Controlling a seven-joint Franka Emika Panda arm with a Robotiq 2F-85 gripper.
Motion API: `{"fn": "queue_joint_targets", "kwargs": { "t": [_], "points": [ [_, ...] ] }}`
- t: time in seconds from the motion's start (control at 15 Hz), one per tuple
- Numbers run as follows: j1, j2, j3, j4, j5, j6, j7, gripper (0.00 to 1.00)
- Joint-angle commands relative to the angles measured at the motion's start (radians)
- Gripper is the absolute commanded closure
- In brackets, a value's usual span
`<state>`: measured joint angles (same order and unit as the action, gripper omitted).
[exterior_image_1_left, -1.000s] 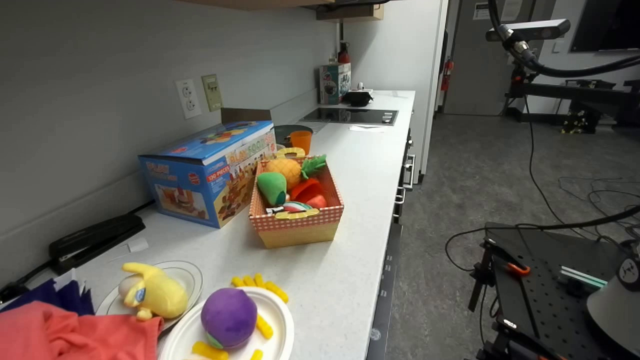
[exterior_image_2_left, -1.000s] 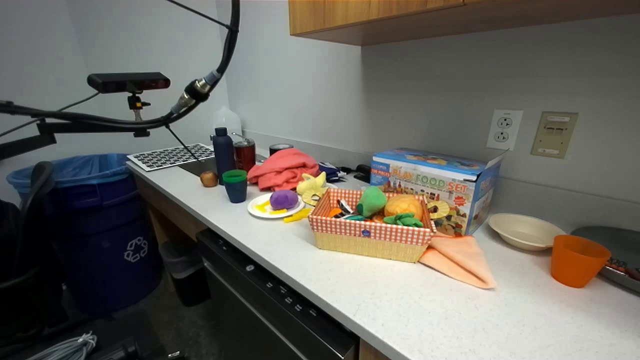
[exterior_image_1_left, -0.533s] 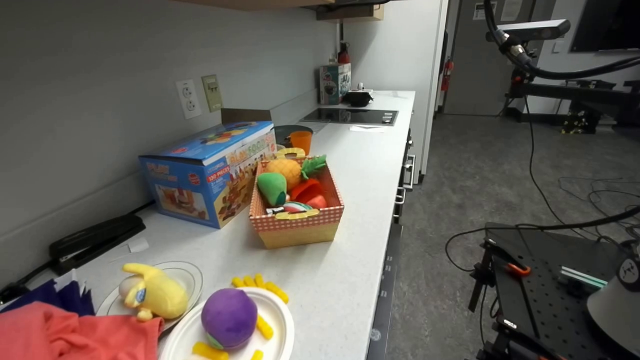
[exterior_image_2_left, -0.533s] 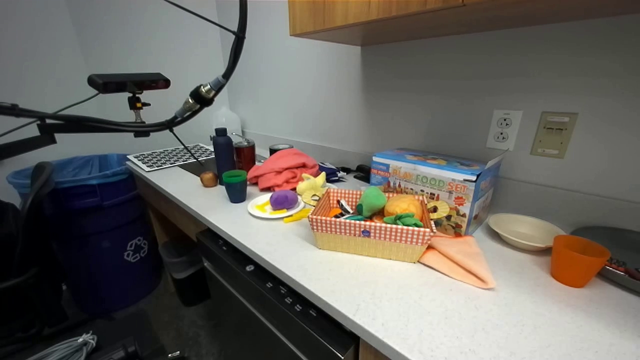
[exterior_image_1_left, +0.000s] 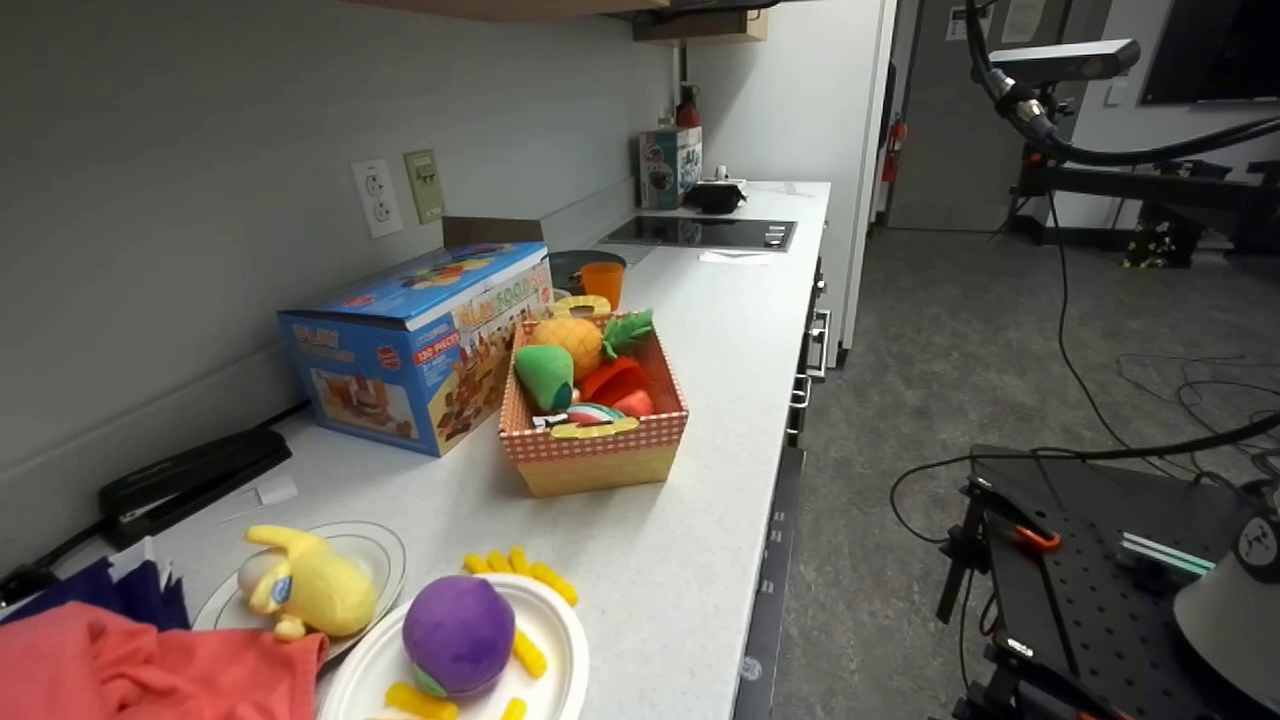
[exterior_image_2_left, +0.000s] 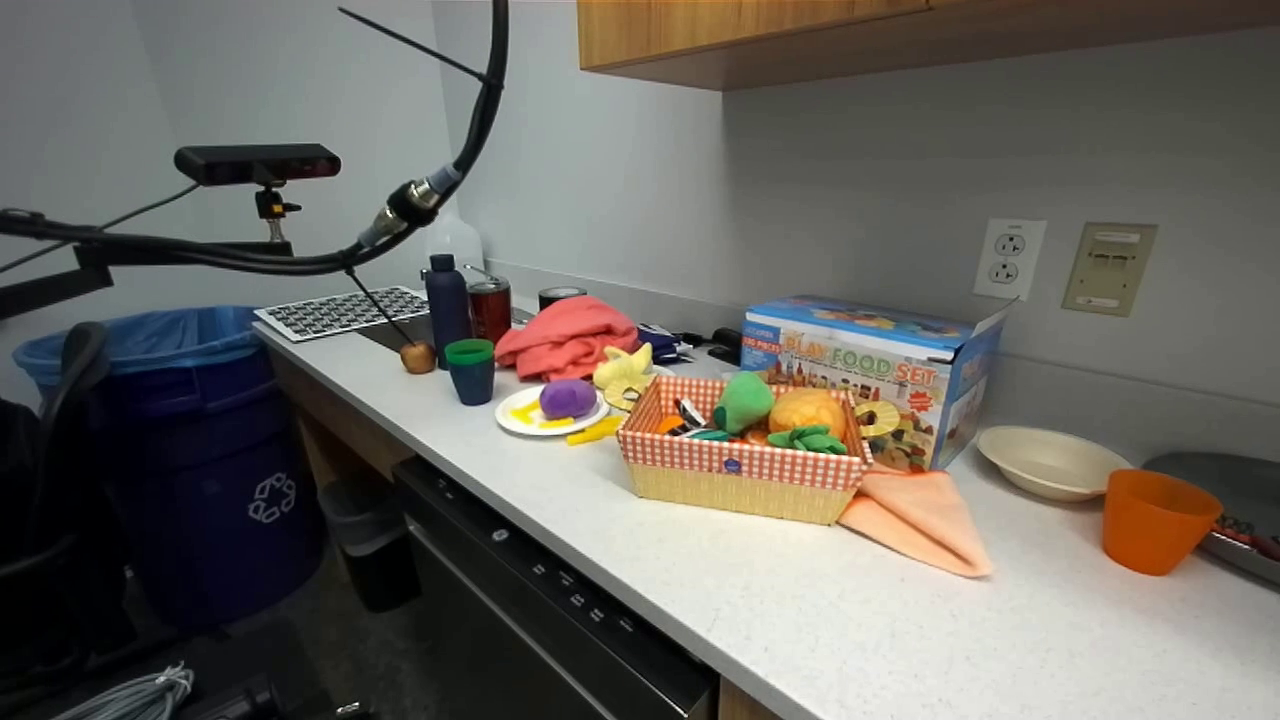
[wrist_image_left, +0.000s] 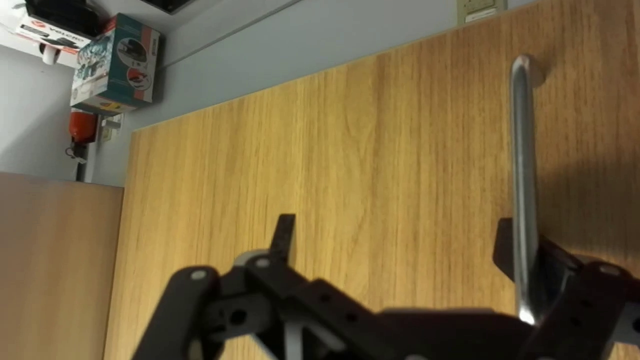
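Note:
In the wrist view my gripper (wrist_image_left: 395, 225) is open, with its two fingers wide apart in front of a wooden cabinet door (wrist_image_left: 340, 165). A metal bar handle (wrist_image_left: 524, 165) stands on the door at the right. My right finger passes behind the handle's lower part, with its tip showing on the handle's left side. I cannot tell whether it touches the handle. The left finger stands well left of the handle, over bare wood. Nothing shows between the fingers. The gripper is out of view in both exterior views. The wooden upper cabinet (exterior_image_2_left: 800, 35) shows at the top of an exterior view.
Below, the counter (exterior_image_2_left: 700, 560) holds a checkered basket (exterior_image_2_left: 745, 480) of toy food, a play food box (exterior_image_2_left: 860, 370), an orange cup (exterior_image_2_left: 1155, 520) and a plate with a purple toy (exterior_image_2_left: 567, 399). A thick black cable (exterior_image_2_left: 300, 262) hangs at the left.
The black cable and its metal connector have shifted right and slightly down in one exterior view, and slightly left in another. The things on the counter have not moved.

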<state>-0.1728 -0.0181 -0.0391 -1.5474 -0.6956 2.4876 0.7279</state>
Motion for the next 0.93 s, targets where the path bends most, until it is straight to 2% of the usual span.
{"fn": "queue_joint_targets", "kwargs": {
  "t": [0.0,0.33,0.67,0.73,0.87],
  "points": [
    [-0.002,-0.002,0.005,0.034,-0.135,-0.096,0.068,0.0],
    [0.003,-0.043,0.024,0.001,-0.204,-0.209,0.1,0.0],
    [-0.001,-0.103,0.038,-0.045,-0.202,-0.293,0.102,0.0],
    [0.023,-0.117,0.014,-0.055,-0.203,-0.312,0.106,0.0],
    [0.021,-0.156,0.013,-0.091,-0.204,-0.34,0.13,0.0]
  ]
}}
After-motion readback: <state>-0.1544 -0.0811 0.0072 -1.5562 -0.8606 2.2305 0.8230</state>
